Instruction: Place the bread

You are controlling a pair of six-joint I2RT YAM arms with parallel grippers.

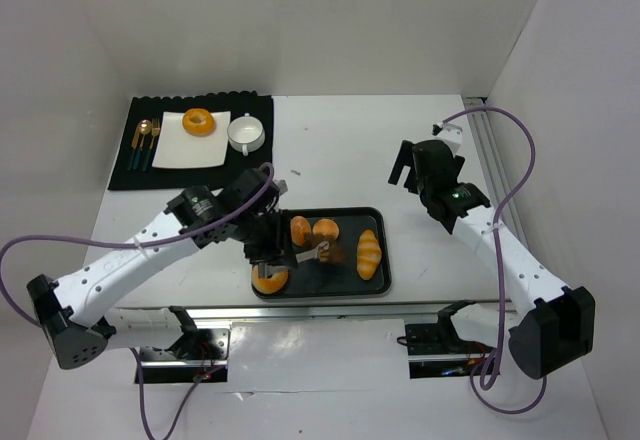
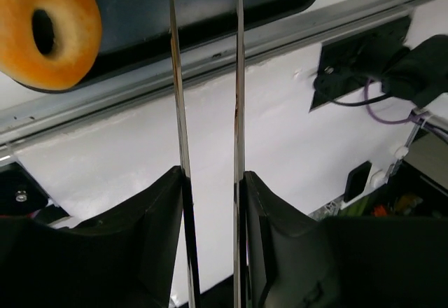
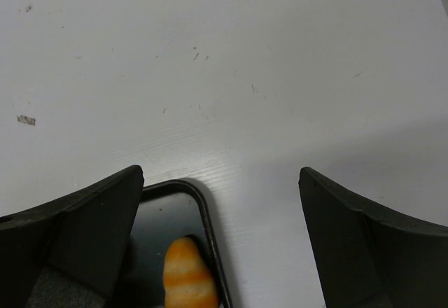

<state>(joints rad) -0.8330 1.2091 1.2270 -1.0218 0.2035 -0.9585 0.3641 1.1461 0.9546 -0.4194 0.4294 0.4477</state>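
Gripping the brown bread at the middle of the black tray, the metal tongs have their arms nearly together on it. The left gripper is clamped around the tongs. From the bread, a striped loaf lies at 3 o'clock, two buns at 11, and a doughnut at 8. The right gripper, fingers wide apart, hangs off the tray at 2 o'clock.
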